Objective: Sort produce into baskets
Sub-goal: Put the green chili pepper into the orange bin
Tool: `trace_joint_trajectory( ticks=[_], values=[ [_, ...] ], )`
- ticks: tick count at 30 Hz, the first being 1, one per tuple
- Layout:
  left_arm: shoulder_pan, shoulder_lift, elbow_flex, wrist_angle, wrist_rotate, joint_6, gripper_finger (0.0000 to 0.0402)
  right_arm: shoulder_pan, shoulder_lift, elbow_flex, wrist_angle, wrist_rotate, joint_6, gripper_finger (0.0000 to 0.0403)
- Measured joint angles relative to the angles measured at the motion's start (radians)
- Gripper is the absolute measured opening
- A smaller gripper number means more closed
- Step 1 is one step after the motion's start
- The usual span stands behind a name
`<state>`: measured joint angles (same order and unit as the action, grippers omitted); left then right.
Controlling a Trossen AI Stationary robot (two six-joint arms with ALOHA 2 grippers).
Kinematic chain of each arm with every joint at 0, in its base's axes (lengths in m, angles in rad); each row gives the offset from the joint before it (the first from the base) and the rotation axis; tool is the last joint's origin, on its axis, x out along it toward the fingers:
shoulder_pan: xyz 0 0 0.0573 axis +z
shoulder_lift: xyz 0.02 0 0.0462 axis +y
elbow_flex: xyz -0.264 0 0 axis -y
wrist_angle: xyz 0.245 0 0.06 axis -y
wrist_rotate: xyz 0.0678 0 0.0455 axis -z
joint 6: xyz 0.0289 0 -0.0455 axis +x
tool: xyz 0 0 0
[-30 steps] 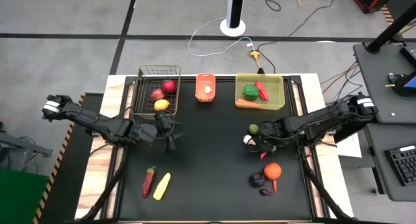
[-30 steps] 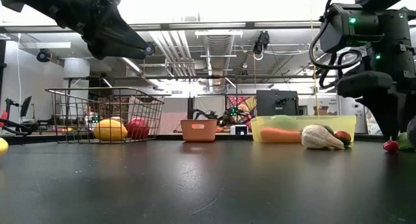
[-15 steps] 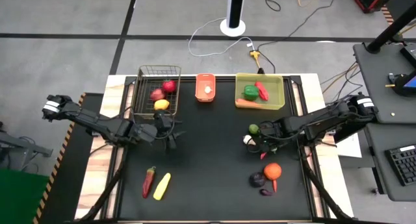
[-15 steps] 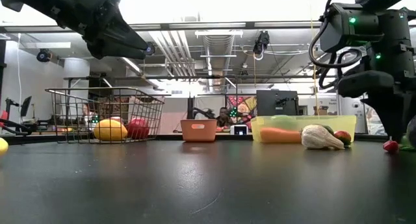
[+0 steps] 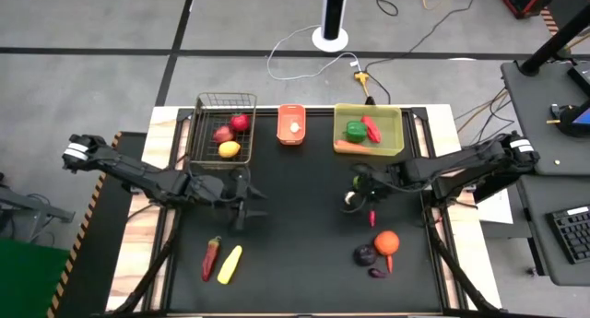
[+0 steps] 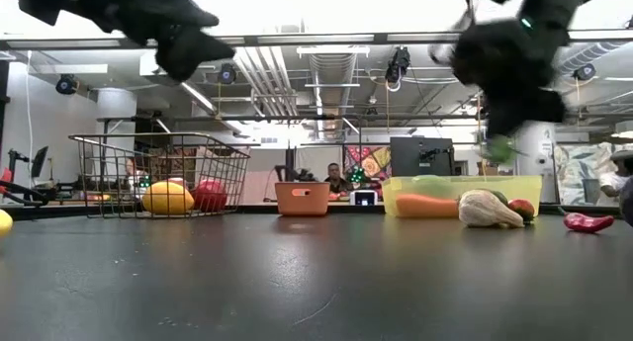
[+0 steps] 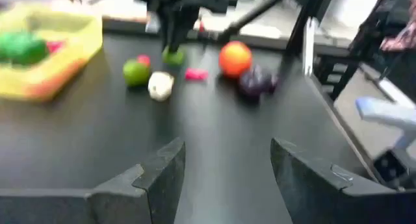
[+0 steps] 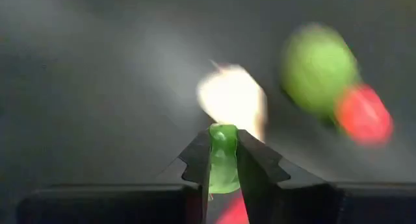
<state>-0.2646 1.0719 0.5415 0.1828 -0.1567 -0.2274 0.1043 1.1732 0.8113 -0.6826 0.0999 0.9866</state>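
We looked down on a black worktop (image 5: 295, 263) with two dark arms reaching in from either side. At the right of centre in the high view, the right gripper (image 5: 358, 194) was clamped on a small piece of produce: its wrist view showed the two fingers (image 8: 195, 160) pressed against a green item (image 8: 223, 158), with something red just below it that we could not identify. In the low view this gripper was raised off the worktop, with a green blur beneath it. Below it on the worktop lay a pale garlic-like piece (image 8: 233, 100) beside a green fruit (image 8: 318, 68) and a small red one (image 8: 364, 115). At the left of centre, the left gripper (image 5: 241, 200) hovered with its fingers (image 7: 162, 175) apart and nothing between them. Along the top of the high view stood three baskets: a dark wire basket (image 5: 205, 134) at upper left holding two red fruits and a yellow lemon (image 5: 230, 149), a small orange basket (image 5: 291, 124) in the middle with one pale item inside, and a yellow-green bin (image 5: 396, 132) at upper right holding a green pepper (image 5: 355, 130), a red chilli and a carrot (image 5: 348, 146). At lower left lay a dark red chilli (image 5: 212, 256) beside a yellow corn (image 5: 230, 264). At lower right sat an orange (image 5: 386, 241) against a purple eggplant (image 5: 365, 255), with a small red piece (image 5: 372, 217) above them.
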Motion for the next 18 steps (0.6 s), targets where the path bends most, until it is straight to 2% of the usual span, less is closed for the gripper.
trace_joint_trajectory(
  ticks=[8,16,18],
  values=[
    [0.023,0.136,0.0,0.292,0.0,0.062,0.0207,0.0,0.02,0.004,0.598,0.033,-0.449,0.0054],
    [0.048,0.216,0.0,0.451,-0.001,0.057,0.0207,0.006,0.118,-0.015,1.032,0.035,-0.839,0.0054],
    [0.051,0.232,0.0,0.471,-0.028,0.046,0.0207,0.009,0.163,-0.016,1.125,0.031,-0.916,0.0054]
  ],
)
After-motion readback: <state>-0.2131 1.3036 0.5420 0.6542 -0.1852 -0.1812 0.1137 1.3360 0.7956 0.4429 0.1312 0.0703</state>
